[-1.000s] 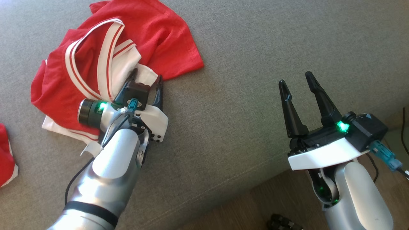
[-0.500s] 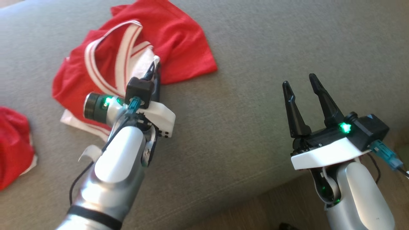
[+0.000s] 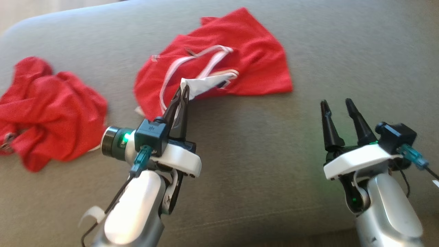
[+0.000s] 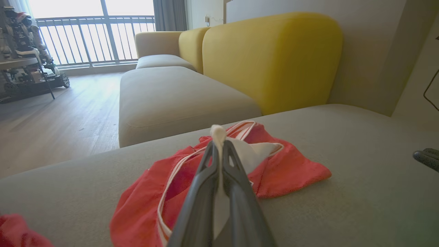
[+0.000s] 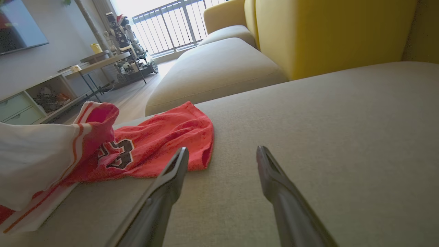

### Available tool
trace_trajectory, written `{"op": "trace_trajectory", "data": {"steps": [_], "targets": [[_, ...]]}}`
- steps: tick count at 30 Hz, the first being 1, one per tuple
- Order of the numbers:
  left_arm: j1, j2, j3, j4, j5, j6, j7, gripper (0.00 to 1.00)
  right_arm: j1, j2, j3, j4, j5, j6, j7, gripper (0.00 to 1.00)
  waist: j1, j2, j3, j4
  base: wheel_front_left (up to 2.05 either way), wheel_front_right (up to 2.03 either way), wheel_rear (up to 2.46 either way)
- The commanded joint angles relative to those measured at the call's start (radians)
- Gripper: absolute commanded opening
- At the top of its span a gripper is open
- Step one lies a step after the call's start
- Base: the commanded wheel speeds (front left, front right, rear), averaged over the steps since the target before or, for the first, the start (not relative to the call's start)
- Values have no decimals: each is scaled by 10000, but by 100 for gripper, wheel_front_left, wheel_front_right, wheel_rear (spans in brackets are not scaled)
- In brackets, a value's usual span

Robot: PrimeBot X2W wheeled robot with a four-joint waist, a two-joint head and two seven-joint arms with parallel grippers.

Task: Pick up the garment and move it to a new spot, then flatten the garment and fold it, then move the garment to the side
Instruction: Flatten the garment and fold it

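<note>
My left pincer pinches shut on only a thin white edge of the garment, bunched on the sofa at 12 o'clock, so a lift may slip it free; my right pincer gapes empty at 4 o'clock.

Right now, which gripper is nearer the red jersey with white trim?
Left. The left gripper is shut on a white fold of the jersey; the right gripper hangs open over the couch to its right, apart from it.
</note>
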Motion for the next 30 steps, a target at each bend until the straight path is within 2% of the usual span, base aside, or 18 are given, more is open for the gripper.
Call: {"op": "trace_trajectory", "data": {"steps": [1,4,11,18,23,30], "targets": [[-127,109,286,-509,-42,63,-58,0,-414,63,196,-89,21,0,-92,100,0,0,-252,751,0,0,0],[150,92,310,-909,-109,100,-58,0,-701,63,60,568,-12,0,-92,100,0,0,-232,1174,0,0,0],[360,55,13,-1396,-79,-14,-58,0,-1552,63,-571,2191,699,0,-92,100,0,0,80,1860,0,0,0],[272,35,-117,-1644,-55,15,-59,0,-2271,63,-861,3405,1200,0,-92,100,0,0,384,2114,0,0,0],[213,27,-122,-1725,-61,43,-59,0,-2743,63,-1277,4327,793,0,-92,100,0,0,515,2251,0,0,0],[116,21,-102,-1773,-46,87,-59,0,-3106,63,-994,4969,800,0,-92,100,0,0,638,2295,0,0,0]]}}
